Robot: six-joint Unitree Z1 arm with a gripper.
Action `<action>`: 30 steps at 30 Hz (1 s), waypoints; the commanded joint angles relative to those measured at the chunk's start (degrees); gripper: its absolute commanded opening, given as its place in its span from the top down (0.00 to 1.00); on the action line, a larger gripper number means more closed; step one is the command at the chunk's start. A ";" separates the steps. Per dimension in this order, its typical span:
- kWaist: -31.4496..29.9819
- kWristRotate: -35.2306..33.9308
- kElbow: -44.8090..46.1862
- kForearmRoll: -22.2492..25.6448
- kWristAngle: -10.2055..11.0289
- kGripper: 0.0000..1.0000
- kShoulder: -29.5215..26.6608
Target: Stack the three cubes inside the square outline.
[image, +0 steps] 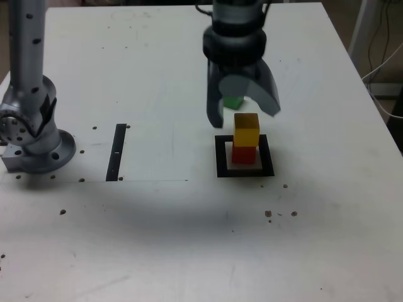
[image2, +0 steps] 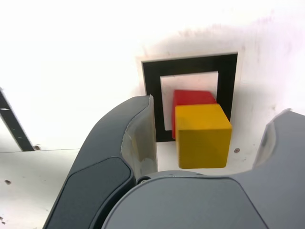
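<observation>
In the exterior view the yellow cube [image: 246, 129] sits on the red cube [image: 244, 155], both inside the black square outline [image: 245, 172]. My gripper [image: 244, 112] hangs open just above and behind this stack, touching neither cube. The green cube [image: 233, 101] lies on the table behind the gripper, mostly hidden by its fingers. In the wrist view the yellow cube [image2: 202, 136] stands between the two spread fingers [image2: 140, 138], with the red cube [image2: 193, 98] under it and the outline [image2: 152, 95] around them. The green cube is out of the wrist view.
A thin black bar [image: 117, 151] lies flat on the white table at the exterior view's left of the outline. The arm's grey base [image: 34, 138] stands at the far left. Cables [image: 378, 63] hang beyond the table's right edge.
</observation>
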 commanded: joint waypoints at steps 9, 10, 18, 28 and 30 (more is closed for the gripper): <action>5.34 1.97 0.14 2.81 2.20 0.00 -2.53; 6.05 2.44 0.24 2.87 2.26 0.00 -2.59; 11.52 6.78 1.02 2.73 2.58 0.00 -2.46; 16.14 11.37 -0.26 1.47 2.65 0.00 1.37; 17.04 12.39 -0.87 1.09 2.65 0.00 2.51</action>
